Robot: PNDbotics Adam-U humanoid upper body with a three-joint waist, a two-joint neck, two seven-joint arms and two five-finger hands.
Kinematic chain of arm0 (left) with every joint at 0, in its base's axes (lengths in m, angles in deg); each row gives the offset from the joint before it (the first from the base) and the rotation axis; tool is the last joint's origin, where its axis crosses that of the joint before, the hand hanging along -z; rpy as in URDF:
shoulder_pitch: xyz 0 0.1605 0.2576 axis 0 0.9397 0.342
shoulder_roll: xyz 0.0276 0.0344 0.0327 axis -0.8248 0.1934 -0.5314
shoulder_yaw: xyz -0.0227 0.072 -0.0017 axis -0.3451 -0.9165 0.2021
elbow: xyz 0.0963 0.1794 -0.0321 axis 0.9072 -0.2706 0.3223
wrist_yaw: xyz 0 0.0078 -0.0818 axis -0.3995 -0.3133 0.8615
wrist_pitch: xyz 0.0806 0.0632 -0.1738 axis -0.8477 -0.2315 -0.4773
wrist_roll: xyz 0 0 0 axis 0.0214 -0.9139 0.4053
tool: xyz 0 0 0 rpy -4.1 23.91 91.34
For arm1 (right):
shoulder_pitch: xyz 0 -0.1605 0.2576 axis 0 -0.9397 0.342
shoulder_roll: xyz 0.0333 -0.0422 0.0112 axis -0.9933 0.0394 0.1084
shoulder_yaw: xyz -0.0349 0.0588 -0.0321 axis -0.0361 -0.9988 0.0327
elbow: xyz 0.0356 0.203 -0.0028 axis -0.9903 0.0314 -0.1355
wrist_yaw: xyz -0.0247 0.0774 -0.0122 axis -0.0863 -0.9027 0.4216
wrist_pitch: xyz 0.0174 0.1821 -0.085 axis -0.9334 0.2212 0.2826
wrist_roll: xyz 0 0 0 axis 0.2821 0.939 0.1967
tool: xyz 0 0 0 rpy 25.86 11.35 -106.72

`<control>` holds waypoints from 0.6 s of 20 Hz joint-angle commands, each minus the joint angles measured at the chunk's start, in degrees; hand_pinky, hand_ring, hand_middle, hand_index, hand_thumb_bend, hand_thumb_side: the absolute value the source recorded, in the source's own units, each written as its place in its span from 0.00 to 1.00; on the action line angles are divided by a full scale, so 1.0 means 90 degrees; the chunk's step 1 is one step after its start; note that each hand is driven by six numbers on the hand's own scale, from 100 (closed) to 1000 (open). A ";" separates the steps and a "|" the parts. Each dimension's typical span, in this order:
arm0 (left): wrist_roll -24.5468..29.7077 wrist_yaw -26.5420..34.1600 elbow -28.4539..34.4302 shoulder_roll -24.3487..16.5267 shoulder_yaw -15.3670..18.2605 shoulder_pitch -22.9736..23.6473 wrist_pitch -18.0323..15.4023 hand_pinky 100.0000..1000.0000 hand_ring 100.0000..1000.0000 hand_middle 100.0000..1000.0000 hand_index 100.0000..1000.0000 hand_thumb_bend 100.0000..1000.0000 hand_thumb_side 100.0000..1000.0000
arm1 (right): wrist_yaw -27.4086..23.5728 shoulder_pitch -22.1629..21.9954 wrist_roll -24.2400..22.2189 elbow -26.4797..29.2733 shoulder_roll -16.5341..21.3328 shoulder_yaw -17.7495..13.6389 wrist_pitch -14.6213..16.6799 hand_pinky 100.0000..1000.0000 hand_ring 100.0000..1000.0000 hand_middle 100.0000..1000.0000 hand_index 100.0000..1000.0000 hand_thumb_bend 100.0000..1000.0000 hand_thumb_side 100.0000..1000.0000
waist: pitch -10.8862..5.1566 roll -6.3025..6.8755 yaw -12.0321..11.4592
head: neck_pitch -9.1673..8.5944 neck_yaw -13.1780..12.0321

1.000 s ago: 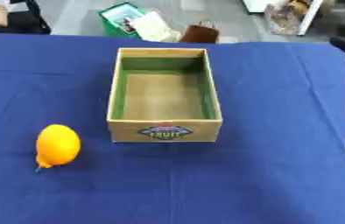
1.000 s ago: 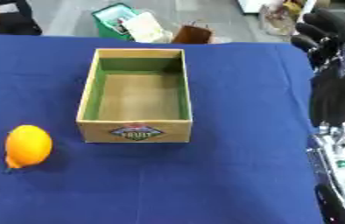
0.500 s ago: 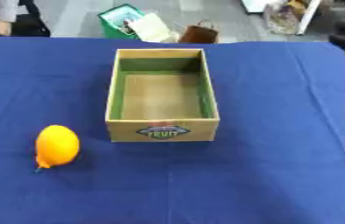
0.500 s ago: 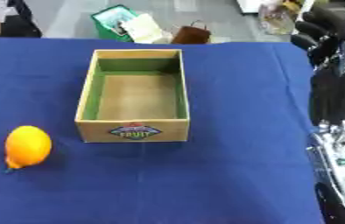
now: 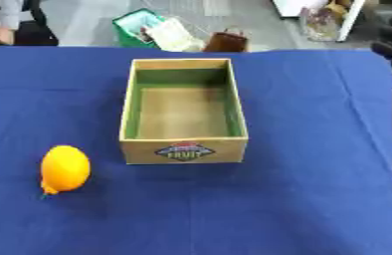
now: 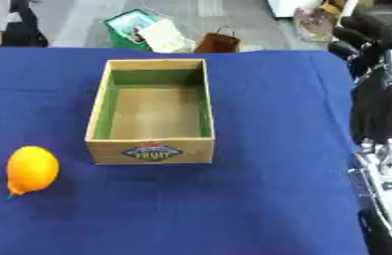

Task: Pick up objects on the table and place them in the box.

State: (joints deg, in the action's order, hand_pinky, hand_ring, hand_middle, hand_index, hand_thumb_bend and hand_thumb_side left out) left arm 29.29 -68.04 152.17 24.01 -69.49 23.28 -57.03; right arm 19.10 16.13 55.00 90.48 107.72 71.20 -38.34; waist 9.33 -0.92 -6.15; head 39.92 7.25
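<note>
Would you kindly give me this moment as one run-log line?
lemon: on blue table, left of box | box: empty, upright | right arm: at right edge, hand unclear | left hand: not in view

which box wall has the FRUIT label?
The short near wall of the box, the one facing the robot, bears the FRUIT label on its outside. No label shows on the other walls; their outer faces are hidden.
</note>
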 commanded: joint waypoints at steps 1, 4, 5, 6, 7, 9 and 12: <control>0.0377 -0.0003 -0.0032 -0.0443 -0.0097 -0.0087 -0.0082 0.56 0.59 0.63 0.87 0.31 0.97 | -0.0035 0.0046 -0.0015 0.0091 0.0170 -0.0002 0.0008 0.77 0.80 0.74 0.82 0.00 1.00 | -0.0063 0.0019 0.0018 | 0.0008 0.0003; 0.0656 -0.0022 -0.0052 -0.0486 -0.0149 -0.0137 -0.0062 0.57 0.60 0.64 0.87 0.40 0.99 | -0.0032 0.0049 -0.0019 0.0091 0.0166 -0.0001 0.0008 0.77 0.80 0.74 0.82 0.00 1.00 | -0.0035 0.0007 0.0030 | 0.0188 -0.0027; 0.0722 -0.0025 -0.0051 -0.0497 -0.0161 -0.0152 -0.0047 0.57 0.60 0.64 0.87 0.41 0.99 | -0.0029 0.0051 -0.0019 0.0091 0.0163 -0.0001 0.0007 0.77 0.80 0.74 0.82 0.00 1.00 | -0.0022 0.0003 0.0032 | 0.0255 -0.0052; 0.0759 -0.0018 -0.0048 -0.0507 -0.0172 -0.0168 -0.0024 0.56 0.60 0.64 0.89 0.47 1.00 | -0.0027 0.0052 -0.0019 0.0091 0.0160 -0.0001 0.0007 0.77 0.80 0.74 0.82 0.00 1.00 | -0.0003 -0.0003 0.0035 | 0.0314 -0.0094; 0.0772 -0.0007 -0.0043 -0.0521 -0.0189 -0.0182 0.0001 0.57 0.60 0.63 0.89 0.48 1.00 | -0.0025 0.0054 -0.0019 0.0091 0.0158 0.0001 0.0008 0.77 0.80 0.74 0.82 0.00 1.00 | 0.0016 -0.0008 0.0038 | 0.0349 -0.0129; 0.0801 0.0023 -0.0041 -0.0564 -0.0262 -0.0206 0.0027 0.57 0.60 0.64 0.89 0.51 1.00 | -0.0021 0.0060 -0.0015 0.0091 0.0155 0.0001 0.0013 0.77 0.80 0.74 0.82 0.00 1.00 | 0.0058 -0.0021 0.0046 | 0.0357 -0.0192; 0.0902 0.0067 -0.0068 -0.0678 -0.0419 -0.0282 0.0069 0.57 0.60 0.64 0.88 0.54 1.00 | -0.0014 0.0078 -0.0016 0.0091 0.0150 0.0010 0.0019 0.77 0.80 0.74 0.82 0.00 1.00 | 0.0122 -0.0044 0.0063 | 0.0288 -0.0269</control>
State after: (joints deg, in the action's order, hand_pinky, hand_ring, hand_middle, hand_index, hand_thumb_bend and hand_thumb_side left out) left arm 37.00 -67.92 151.27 20.75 -73.24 21.58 -56.53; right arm 19.09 16.20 54.96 90.48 107.74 71.43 -38.29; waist 11.12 -1.53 -5.61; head 42.56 5.22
